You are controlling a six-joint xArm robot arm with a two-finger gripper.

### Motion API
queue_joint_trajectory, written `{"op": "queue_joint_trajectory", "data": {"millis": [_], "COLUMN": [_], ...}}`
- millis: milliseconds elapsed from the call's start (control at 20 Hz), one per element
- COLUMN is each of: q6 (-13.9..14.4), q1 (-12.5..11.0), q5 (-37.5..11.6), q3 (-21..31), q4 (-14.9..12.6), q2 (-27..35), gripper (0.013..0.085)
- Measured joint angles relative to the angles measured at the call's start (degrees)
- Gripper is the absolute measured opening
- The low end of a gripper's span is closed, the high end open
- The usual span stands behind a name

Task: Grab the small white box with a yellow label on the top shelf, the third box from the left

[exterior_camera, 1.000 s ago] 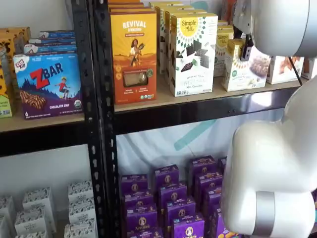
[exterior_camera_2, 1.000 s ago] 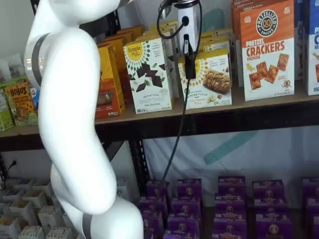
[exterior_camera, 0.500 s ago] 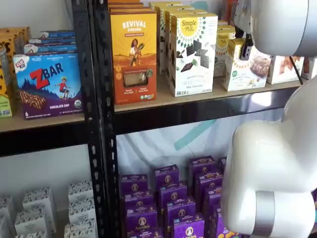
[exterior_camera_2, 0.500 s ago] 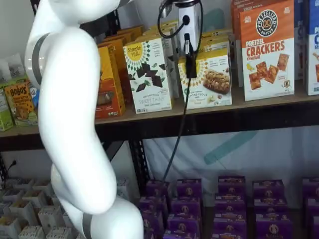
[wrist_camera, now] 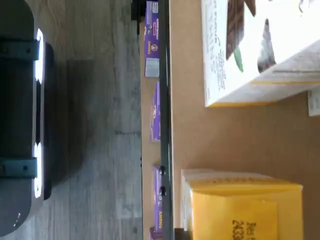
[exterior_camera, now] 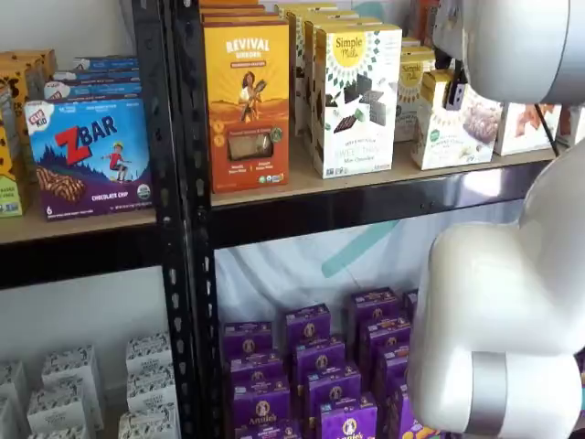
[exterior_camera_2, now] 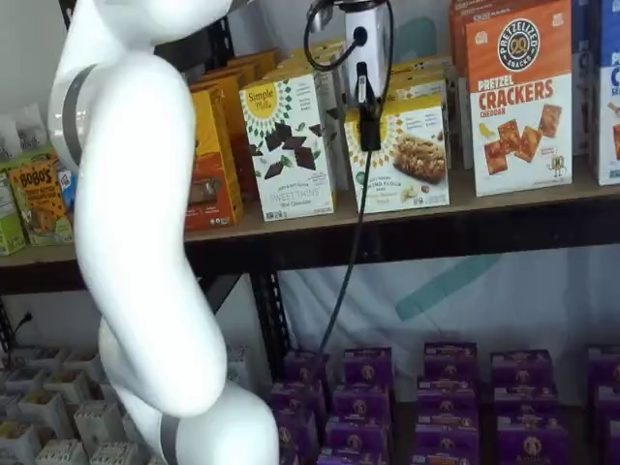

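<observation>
The small white box (exterior_camera: 457, 123) (exterior_camera_2: 412, 155) with its yellow top band stands on the top shelf (exterior_camera: 347, 206) (exterior_camera_2: 436, 232), right of a taller white box with dark squares (exterior_camera: 356, 101) (exterior_camera_2: 289, 145). My gripper (exterior_camera_2: 369, 121) (exterior_camera: 454, 91) comes down from above at the box's left front corner. Its black fingers are shut on the small white box, whose base stays on the board. In the wrist view a yellow-topped carton (wrist_camera: 240, 205) with a pale front, seemingly this box, stands at the shelf's front edge beside the taller white box (wrist_camera: 250, 50).
An orange Revival box (exterior_camera: 247, 91) stands left of the taller white one. A white-and-orange pretzel crackers box (exterior_camera_2: 518, 97) stands to the right. A cable (exterior_camera_2: 344, 271) hangs from the gripper past the beam. Purple boxes (exterior_camera: 311, 366) fill the level below. My white arm (exterior_camera_2: 136, 242) fills the foreground.
The fingers have closed onto the small white box. Arm and box have hardly moved.
</observation>
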Motion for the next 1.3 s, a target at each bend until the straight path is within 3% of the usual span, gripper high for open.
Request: {"op": "queue_joint_trajectory", "data": {"millis": [650,1300], "q6": [0.9,5.4], "q1": [0.5,4.9], "q5": [4.2,8.5], "q3": [4.7,12.1], "q4": [0.1,-0.6], "q2": [-7.4,-16.6], "gripper": [0.0370,0.0370]}}
